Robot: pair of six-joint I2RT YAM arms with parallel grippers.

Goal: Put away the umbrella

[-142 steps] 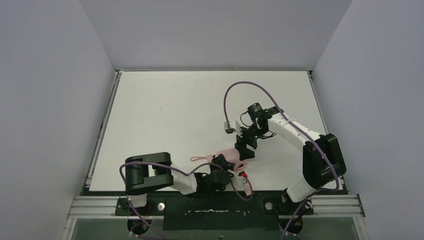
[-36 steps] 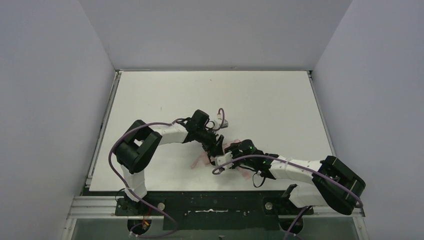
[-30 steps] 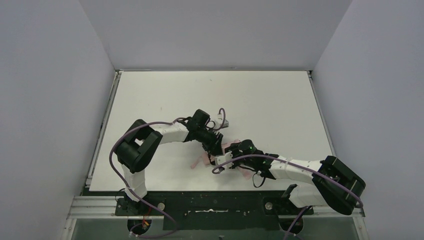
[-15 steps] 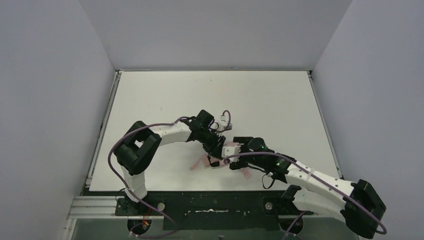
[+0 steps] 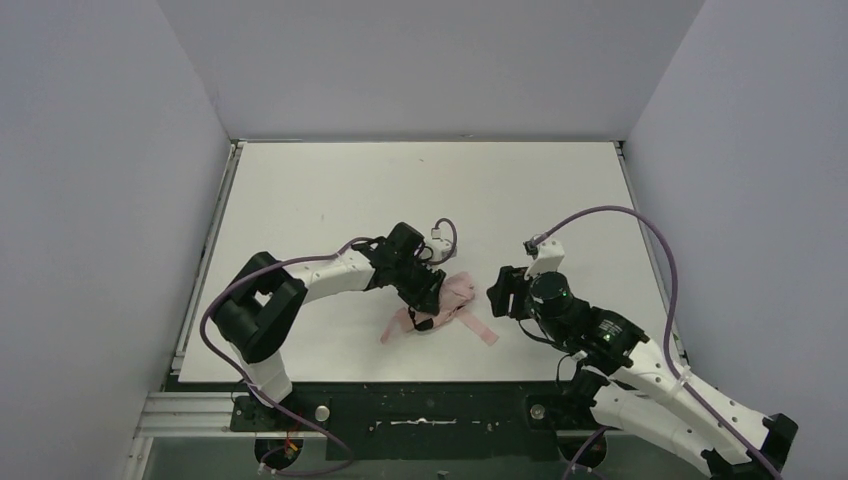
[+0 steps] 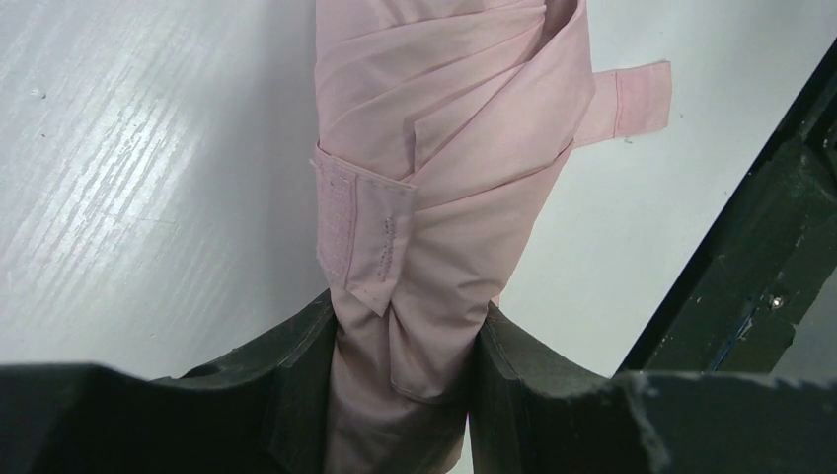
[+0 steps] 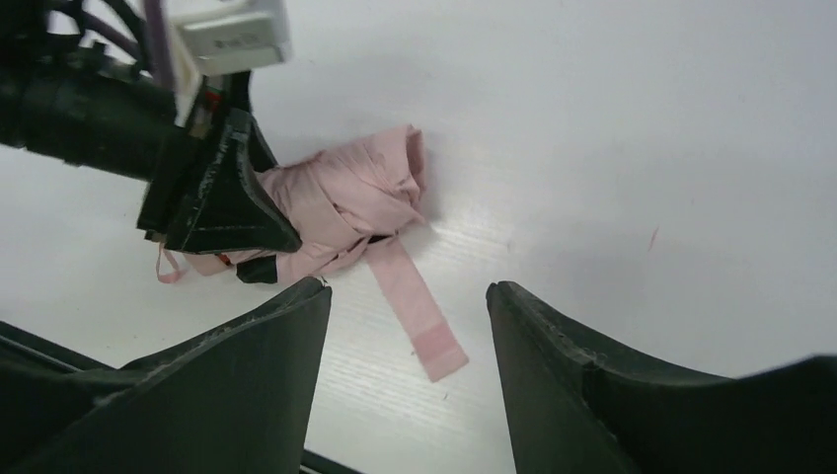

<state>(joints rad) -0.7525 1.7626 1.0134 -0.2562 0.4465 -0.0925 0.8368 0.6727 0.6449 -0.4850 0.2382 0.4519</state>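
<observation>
My left end effector (image 6: 405, 346) clamps the rolled umbrella (image 5: 458, 293) on the counter (image 5: 330, 200), my right end effector (image 5: 499, 290) gapes just beside it, so I'd pinch the loose strap (image 7: 417, 304) near its tip and wrap it snugly.

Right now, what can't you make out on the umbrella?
Part of the handle: top view, the left gripper covers it; right wrist view, the same gripper blocks it.
Lower end: left wrist view, pinched between the fingers, cut off by the bottom edge.
</observation>
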